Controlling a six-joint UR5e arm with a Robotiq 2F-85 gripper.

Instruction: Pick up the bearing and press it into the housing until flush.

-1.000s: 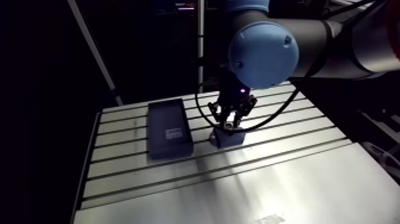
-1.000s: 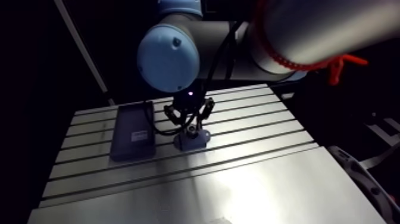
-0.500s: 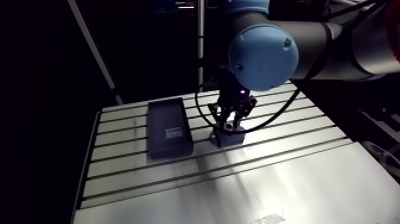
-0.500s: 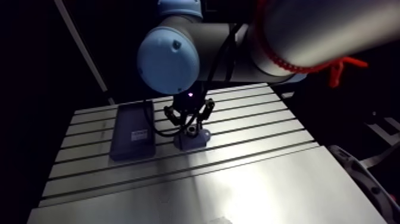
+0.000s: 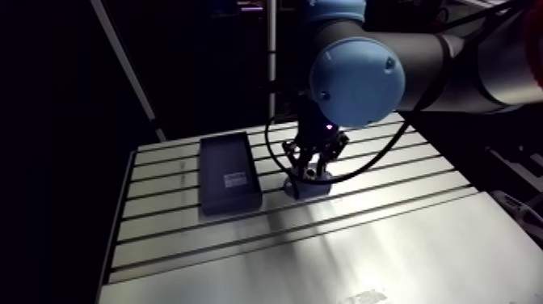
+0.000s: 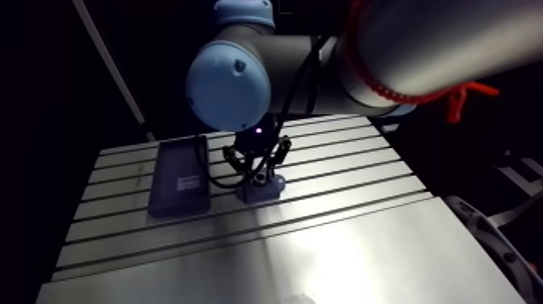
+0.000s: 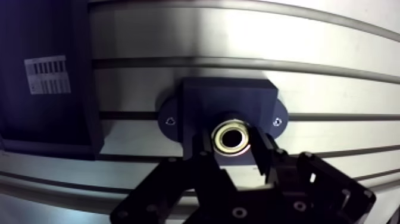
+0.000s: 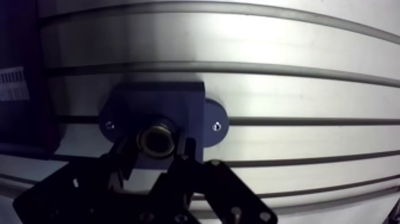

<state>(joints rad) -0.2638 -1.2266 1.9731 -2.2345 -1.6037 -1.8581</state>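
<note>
Bearing (image 7: 233, 137), a brass-coloured ring, sits pinched between the 2 fingers (image 7: 262, 154) of the pincer (image 7: 233, 146), which are closed onto its sides. It hangs directly over the middle of the dark housing (image 7: 226, 98). The housing is a block with 2 side ears that lies across a slot of the bench (image 7: 238, 36). In the arm view the pincer stands upright on the housing, just beside a flat black tray (image 5: 229, 172) that plays no part in this step.

The step in hand looks like the press itself. Whether the ring has already entered the bore, or only rests at its mouth, cannot be told, because the fingers hide its lower edge.

To do it well, hold the ring level and centred on the bore, and drive straight down along the bore's axis with no side push. A tilted ring will likely jam. The fingertips reach down beside the ring, so they may meet the housing face before it sits flush. In that case, let go, close the fingers and finish by pressing on the ring's top face.
</note>
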